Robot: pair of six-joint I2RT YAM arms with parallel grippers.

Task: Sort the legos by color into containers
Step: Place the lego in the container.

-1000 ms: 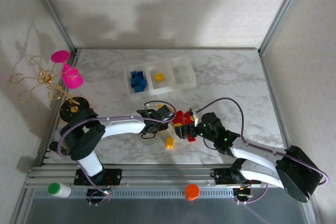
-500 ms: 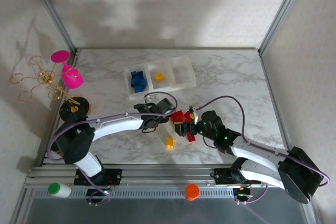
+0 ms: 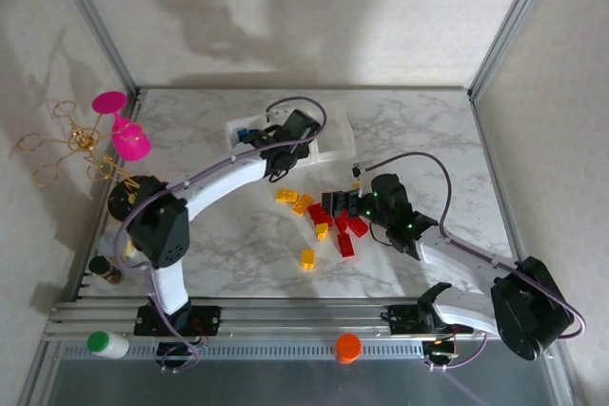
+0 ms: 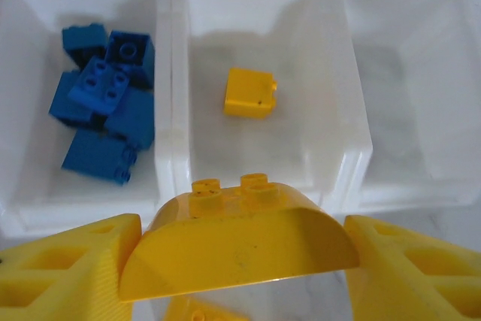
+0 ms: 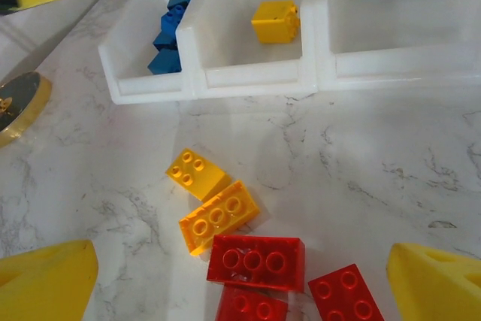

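Note:
My left gripper (image 4: 237,257) is shut on a yellow curved lego (image 4: 237,238), held just above the near wall of the middle container (image 4: 353,140). That container holds one yellow lego (image 4: 249,92). Several blue legos (image 4: 101,103) lie in the left container, and the right container (image 4: 443,186) has nothing in it. From above, the left gripper (image 3: 283,151) hangs over the row of containers (image 3: 344,140). My right gripper (image 3: 338,204) stands open over loose red legos (image 5: 255,261) and yellow legos (image 5: 218,216) on the table, with nothing between its fingers (image 5: 45,280).
A pink goblet toy (image 3: 122,130) and a gold wire tangle (image 3: 67,145) sit at the far left, with a black disc (image 3: 127,199) below them. More yellow legos (image 3: 306,258) lie near the table's front. Bottles with green (image 3: 107,343) and orange (image 3: 347,347) caps stand at the front rail.
My left arm has swung from the pile of legos back to the containers, carrying the yellow curved lego. The right gripper has shifted slightly away from the front, still open.

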